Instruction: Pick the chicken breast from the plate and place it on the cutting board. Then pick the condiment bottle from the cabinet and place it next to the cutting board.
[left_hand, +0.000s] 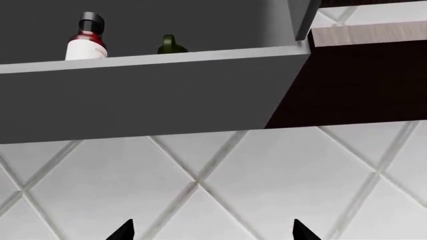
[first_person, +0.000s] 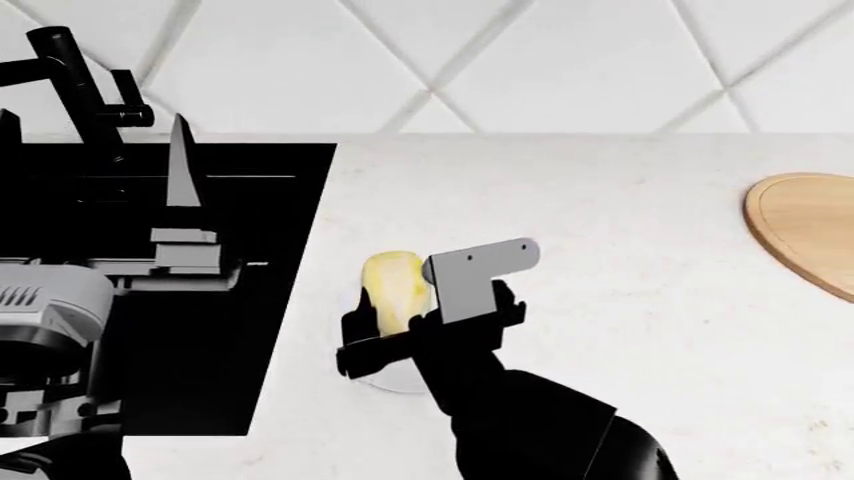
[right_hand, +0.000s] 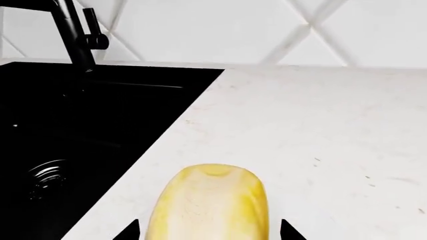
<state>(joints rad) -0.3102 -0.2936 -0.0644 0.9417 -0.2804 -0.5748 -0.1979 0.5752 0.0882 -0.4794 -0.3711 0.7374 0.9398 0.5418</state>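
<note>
Here, on a pale speckled counter, the right gripper reaches over the chicken breast, its two black fingers spread wide with one on each side of the meat. The piece is pale yellow, smooth and rounded, longer than it is broad, with faint paler streaks along its length in the right wrist view. It lies on a white plate, of which only a sliver shows beneath the gripper; whether the fingers touch the meat cannot be told.

At nine o'clock from the chicken a black sink is set into the counter, its edge just beside the plate, with a black tap at about ten o'clock by the wall. The left arm rises over the sink. At two o'clock, well apart at the frame's edge, lies the round wooden cutting board.

Farther off, the left wrist view shows the left gripper with fingertips wide apart and nothing between them, pointed at a diamond-tiled wall. Above is an open grey cabinet, on whose shelf stands the sauce bottle, red with a black cap and white label, beside a small green bottle.
</note>
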